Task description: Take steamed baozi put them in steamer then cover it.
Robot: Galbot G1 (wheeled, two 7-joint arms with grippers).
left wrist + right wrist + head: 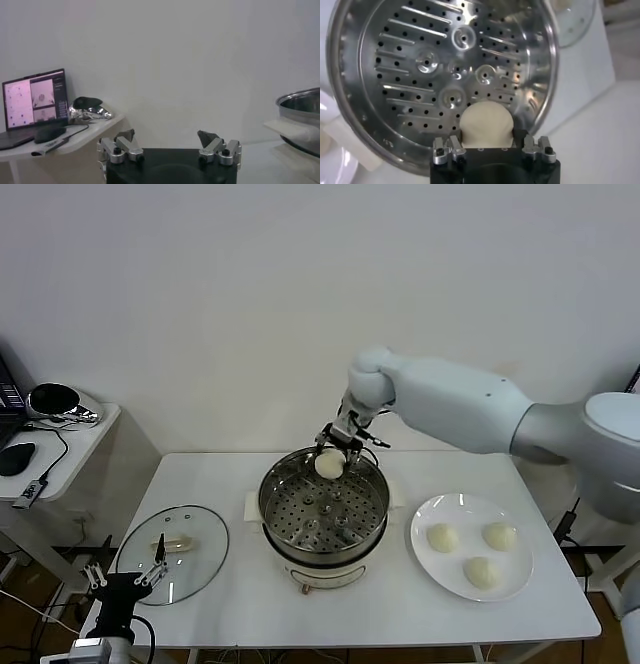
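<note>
1. White wall fills the upper half of the head view; below it a white bench point(230, 604) carries the work, with a smaller side table at the far left edge holding a laptop point(34, 102) and a shiny chrome object point(55, 401).
2. At the centre of the bench stands the steamer point(323, 519), a shiny steel pot on a white base, its perforated tray point(420, 80) bare of buns.
3. The right hand point(336, 446) hangs over the far rim of the steamer, at the upper middle of the pot in the head view, closed on one steamed baozi point(485, 124); the right wrist view shows the bun clamped between the fingers above the tray's edge.
4. Three more buns lie on a flat white plate point(440, 569) at the right of the steamer: one at the plate's left point(442, 536), one at its upper right point(499, 535), one toward the front point(481, 572).
5. The cover point(172, 553), clear glass with a cream handle, lies flat on the bench at the lower left, apart from the steamer.
6. The left hand point(169, 145) sits parked low at the lower left of the head view, just in front of the cover, its fingers spread wide and holding nothing.
</note>
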